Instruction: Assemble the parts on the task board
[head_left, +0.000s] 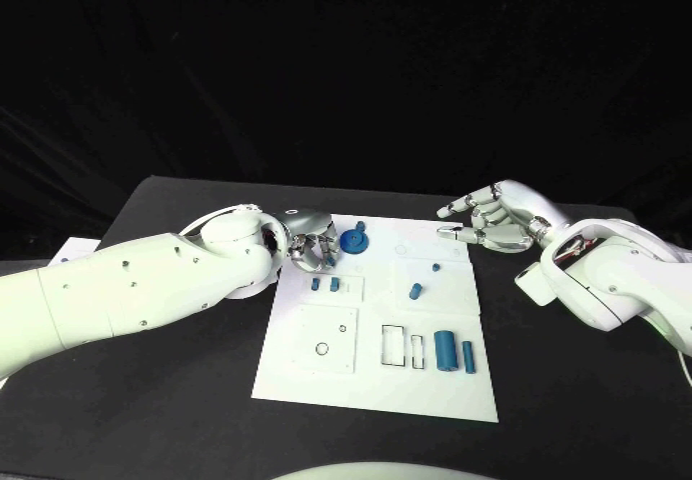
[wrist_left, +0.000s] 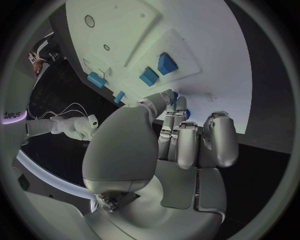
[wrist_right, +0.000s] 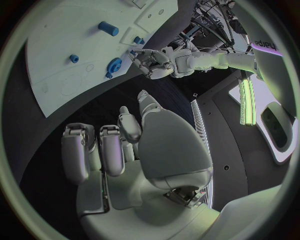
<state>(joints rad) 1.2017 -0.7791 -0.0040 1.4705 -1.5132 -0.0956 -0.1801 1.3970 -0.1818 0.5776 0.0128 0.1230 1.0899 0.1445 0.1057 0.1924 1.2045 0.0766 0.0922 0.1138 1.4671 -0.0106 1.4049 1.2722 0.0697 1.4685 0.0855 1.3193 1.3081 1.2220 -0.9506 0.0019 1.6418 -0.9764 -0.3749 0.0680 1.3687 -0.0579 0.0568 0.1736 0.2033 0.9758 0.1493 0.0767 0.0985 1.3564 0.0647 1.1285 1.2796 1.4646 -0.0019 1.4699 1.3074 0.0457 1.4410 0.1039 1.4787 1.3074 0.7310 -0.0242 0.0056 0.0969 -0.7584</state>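
Note:
The white task board (head_left: 368, 375) lies mid-table. My left hand (head_left: 307, 243) hovers at its far left corner, fingers curled together and pinching a small blue part (wrist_left: 175, 96) at the fingertips. Right beside that hand on the board lies a round blue gear-like part (head_left: 353, 241). Two small blue blocks (head_left: 325, 284) stand in the board just in front of the hand. A short blue peg (head_left: 415, 292) sits mid-board, and two blue cylinders (head_left: 456, 352) lie near the front right. My right hand (head_left: 495, 222) hangs over the far right corner, fingers apart, holding nothing.
Black table (head_left: 159, 400) surrounds the board on all sides. Several empty slots and holes (head_left: 392, 344) mark the board's front half. A pale sheet (head_left: 75, 250) lies at the table's far left edge.

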